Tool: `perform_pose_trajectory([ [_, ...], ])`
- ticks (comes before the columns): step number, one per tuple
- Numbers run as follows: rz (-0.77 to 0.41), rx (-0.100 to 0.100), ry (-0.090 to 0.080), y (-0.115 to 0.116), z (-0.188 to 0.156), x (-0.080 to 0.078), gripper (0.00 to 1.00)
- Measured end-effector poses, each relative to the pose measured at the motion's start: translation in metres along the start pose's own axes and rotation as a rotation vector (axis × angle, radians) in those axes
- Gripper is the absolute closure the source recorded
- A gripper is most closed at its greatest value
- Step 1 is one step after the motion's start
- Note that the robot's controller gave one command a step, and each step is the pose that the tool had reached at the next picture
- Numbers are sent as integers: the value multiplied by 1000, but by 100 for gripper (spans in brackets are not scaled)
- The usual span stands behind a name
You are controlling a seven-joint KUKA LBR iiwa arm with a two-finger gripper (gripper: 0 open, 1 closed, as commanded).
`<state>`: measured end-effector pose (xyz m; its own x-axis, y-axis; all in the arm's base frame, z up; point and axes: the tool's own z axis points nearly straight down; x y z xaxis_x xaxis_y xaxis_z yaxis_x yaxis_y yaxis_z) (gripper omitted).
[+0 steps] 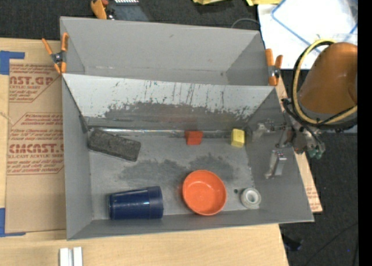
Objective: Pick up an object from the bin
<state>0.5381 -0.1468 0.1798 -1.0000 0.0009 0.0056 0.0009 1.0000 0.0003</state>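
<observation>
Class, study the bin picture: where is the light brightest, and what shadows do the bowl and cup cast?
Camera view: the bin's sloped panel, in front of the back wall, is brightest, patchily; its floor is dimmer; the bowl and cup cast only faint, soft shadows.

cubes [194,137] [238,137] 2 | bowl [204,192] 1 | cup [136,203] 1 | brick [114,144] 1 | roll [251,198] 1

arm [330,79] reaches in from right, jaws hanging low.
</observation>
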Motion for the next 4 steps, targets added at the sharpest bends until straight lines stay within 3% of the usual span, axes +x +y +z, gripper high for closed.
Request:
perform_pose_trajectory([
  [1,-2,1,-7,1,-4,-2,0],
  [2,-104,2,-9,55,57,17,0],
  [3,-260,5,-15,115,54,49,0],
  [4,-364,3,-6,151,61,35,0],
])
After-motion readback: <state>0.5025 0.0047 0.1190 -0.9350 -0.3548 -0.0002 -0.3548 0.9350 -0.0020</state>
